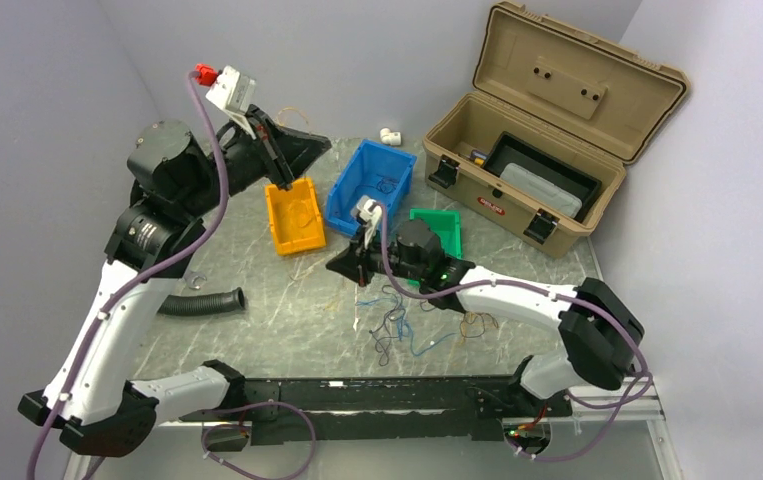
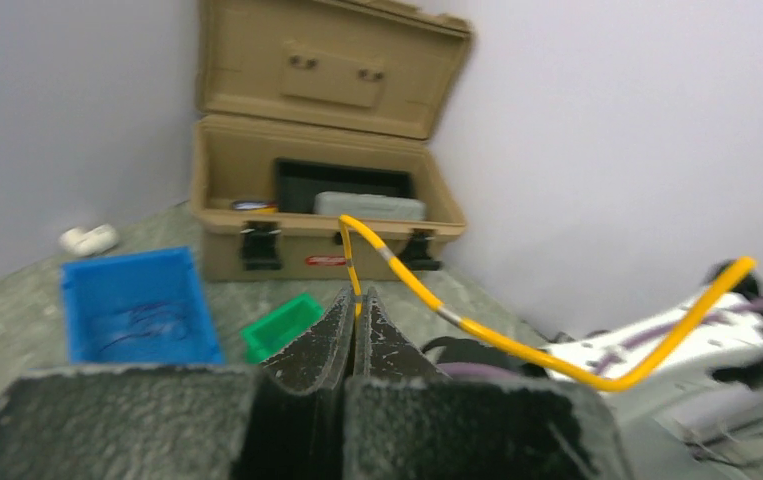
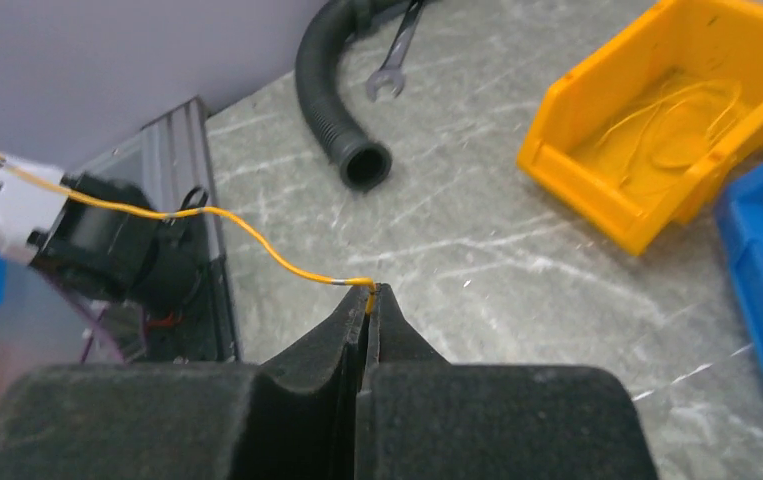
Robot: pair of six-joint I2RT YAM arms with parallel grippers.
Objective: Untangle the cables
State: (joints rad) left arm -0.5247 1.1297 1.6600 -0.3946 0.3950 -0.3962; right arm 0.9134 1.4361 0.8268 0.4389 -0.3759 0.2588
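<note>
A loose tangle of thin blue, dark and yellow-orange cables (image 1: 412, 322) lies on the marble table in front of my right arm. My left gripper (image 1: 284, 182) is raised over the orange bin (image 1: 295, 215). In the left wrist view it (image 2: 357, 302) is shut on a yellow cable (image 2: 517, 345) that loops off to the right. My right gripper (image 1: 359, 274) hovers left of the tangle. In the right wrist view it (image 3: 369, 295) is shut on a thin yellow cable (image 3: 207, 212) that trails to the left. I cannot tell whether both hold the same cable.
The orange bin holds thin yellow wires (image 3: 672, 125). The blue bin (image 1: 372, 185) holds blue and dark wires. A green bin (image 1: 437, 230) and an open tan toolbox (image 1: 547, 130) stand at the back right. A black corrugated hose (image 1: 202, 302) and a wrench (image 3: 392, 70) lie at the left.
</note>
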